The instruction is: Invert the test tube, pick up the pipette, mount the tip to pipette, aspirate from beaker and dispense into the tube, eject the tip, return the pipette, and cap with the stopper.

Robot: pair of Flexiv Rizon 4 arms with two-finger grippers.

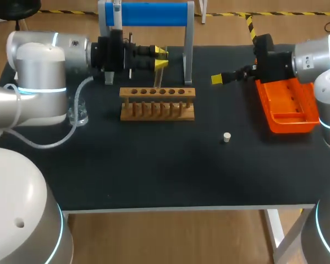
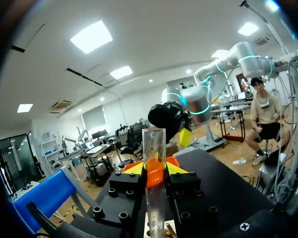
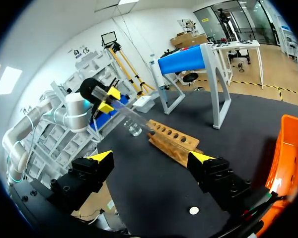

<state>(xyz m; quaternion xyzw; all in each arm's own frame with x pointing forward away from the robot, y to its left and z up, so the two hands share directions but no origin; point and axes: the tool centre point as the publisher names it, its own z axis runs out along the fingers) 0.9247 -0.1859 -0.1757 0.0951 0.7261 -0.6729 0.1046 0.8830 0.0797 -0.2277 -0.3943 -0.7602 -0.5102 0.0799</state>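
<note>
My left gripper [image 1: 160, 58] is shut on a clear test tube [image 1: 158, 77], which it holds just above the wooden rack [image 1: 157, 103]. In the left wrist view the test tube [image 2: 154, 148] stands upright between the yellow fingertips [image 2: 135, 168] with its open rim on top. Its lower end is down by the rack. My right gripper [image 1: 217, 78] hovers open and empty at the right of the rack, beside the orange tray [image 1: 289, 104]. A small white stopper [image 1: 226, 137] lies on the mat in front. The right wrist view shows the rack [image 3: 174, 141], stopper [image 3: 193, 210] and held tube [image 3: 131, 118].
A glass beaker [image 1: 78, 113] stands to the left of the rack, under my left arm. Behind the rack is a blue-topped stand [image 1: 148, 14], its legs close to the tube. The orange tray lies along the right side of the table.
</note>
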